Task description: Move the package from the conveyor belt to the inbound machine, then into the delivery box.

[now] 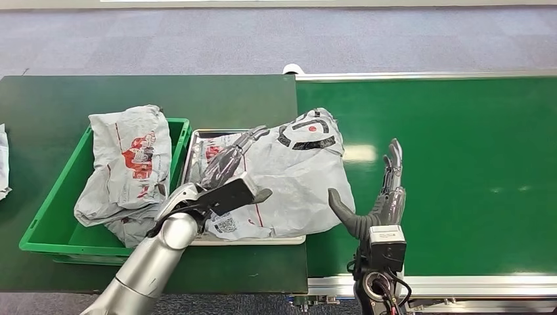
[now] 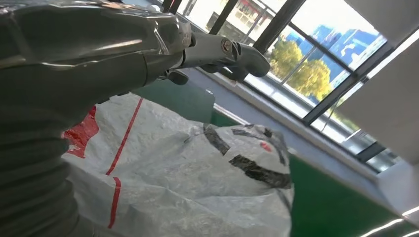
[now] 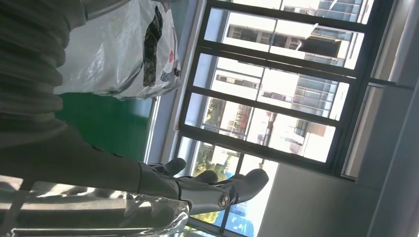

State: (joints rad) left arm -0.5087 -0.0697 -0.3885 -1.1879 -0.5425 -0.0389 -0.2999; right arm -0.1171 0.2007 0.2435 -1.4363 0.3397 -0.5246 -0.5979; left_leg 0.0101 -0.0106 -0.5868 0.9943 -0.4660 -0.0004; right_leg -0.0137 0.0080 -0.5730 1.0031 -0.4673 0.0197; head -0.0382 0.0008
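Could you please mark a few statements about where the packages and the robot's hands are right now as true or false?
1. The grey package lies partly on the metal tray and partly on the conveyor belt. True.
2. The green bin is empty. False: a second grey bag with red print lies in it.
3. The right hand grips the package. False: it stands open beside the package's edge, over the belt, holding nothing.
4. The left hand lies stretched out over the package. True.
5. The package bears black markings and a red dot near its far end. True.
6. The conveyor belt is blue. False: it is green.
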